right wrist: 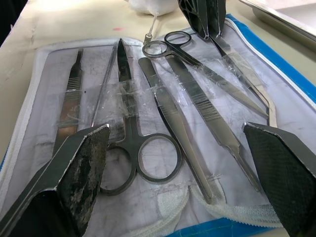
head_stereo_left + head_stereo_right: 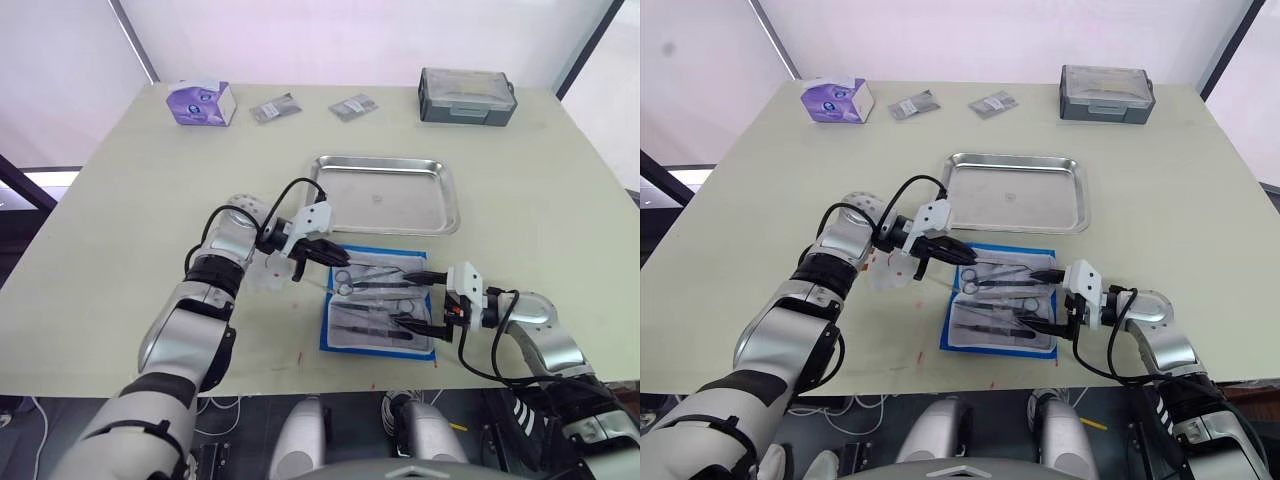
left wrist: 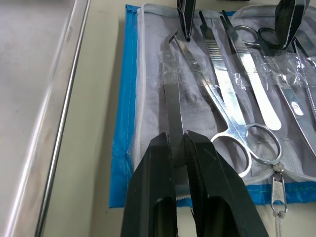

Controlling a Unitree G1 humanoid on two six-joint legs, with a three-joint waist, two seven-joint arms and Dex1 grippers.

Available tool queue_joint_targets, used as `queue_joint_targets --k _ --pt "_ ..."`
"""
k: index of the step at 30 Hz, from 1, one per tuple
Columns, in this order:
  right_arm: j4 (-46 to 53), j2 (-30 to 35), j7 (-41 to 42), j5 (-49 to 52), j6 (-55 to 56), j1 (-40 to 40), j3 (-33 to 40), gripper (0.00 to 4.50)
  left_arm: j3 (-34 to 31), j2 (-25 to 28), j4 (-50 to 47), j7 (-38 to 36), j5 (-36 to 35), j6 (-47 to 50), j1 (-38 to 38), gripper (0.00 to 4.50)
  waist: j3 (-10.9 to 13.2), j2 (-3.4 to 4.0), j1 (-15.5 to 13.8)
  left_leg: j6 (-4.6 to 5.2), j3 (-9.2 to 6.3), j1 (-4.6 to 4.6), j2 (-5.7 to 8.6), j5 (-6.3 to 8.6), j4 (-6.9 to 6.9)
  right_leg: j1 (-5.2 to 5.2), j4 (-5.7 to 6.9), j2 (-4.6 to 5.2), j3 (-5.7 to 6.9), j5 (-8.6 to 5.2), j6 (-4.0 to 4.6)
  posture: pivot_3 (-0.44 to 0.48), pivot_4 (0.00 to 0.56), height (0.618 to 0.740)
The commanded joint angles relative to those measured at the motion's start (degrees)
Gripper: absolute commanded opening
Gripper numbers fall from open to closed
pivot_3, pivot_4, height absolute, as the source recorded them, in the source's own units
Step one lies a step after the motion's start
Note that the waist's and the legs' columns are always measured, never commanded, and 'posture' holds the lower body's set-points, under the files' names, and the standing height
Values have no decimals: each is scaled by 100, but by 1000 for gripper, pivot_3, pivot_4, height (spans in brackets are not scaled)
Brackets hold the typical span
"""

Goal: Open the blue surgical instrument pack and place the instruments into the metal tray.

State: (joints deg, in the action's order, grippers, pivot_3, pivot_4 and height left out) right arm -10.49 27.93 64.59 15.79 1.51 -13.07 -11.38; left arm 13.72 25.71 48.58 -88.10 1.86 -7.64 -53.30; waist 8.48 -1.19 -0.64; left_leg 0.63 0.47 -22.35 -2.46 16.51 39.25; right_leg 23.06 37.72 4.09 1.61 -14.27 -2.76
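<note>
The blue surgical instrument pack (image 2: 380, 312) lies unfolded on the desk (image 2: 120, 200) in the lower middle of the left eye view, grey-white lining up, with the instruments (image 1: 163, 98) laid side by side on it: ring-handled scissors, tweezer-like pieces and straight handles, some under clear film. Just above the pack in that view, the metal tray (image 2: 386, 192) sits apart from it, shiny and bare inside. The left end effector (image 3: 178, 143) reaches in from the left over the pack's upper left corner, its two black fingers clamped together on one thin curved instrument (image 3: 172, 94) at the pack's edge nearest the tray. The right end effector (image 2: 424, 301) comes from the lower right, its fingers spread wide apart and straddling the pack's right edge, low over the instruments and gripping nothing. Along the desk's far edge stand a purple box (image 2: 201, 103), two small grey packets (image 2: 275, 108) and a dark grey lidded box (image 2: 467, 96).
</note>
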Motion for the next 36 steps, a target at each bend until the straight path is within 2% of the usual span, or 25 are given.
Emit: queue_joint_targets --k 1,16,36 --pt "-381 166 -28 -398 -664 250 -334 4500 -123 76 -245 -55 -184 57 -85 44 0 0 -1 0 0 0 0 0 0 0 1 0 0 0 0 0 150 727" --pt "-299 218 -101 -413 -797 248 -366 4500 -162 173 -567 -122 -291 282 -117 44 0 0 1 0 1 1 0 0 0 0 1 0 -2 0 0 0 150 727" --pt "-345 253 -101 -595 -702 192 -488 4500 -162 556 -1133 -191 -465 645 246 44 -1 -1 4 0 1 5 0 0 -1 0 3 -1 -3 0 0 0 150 727"
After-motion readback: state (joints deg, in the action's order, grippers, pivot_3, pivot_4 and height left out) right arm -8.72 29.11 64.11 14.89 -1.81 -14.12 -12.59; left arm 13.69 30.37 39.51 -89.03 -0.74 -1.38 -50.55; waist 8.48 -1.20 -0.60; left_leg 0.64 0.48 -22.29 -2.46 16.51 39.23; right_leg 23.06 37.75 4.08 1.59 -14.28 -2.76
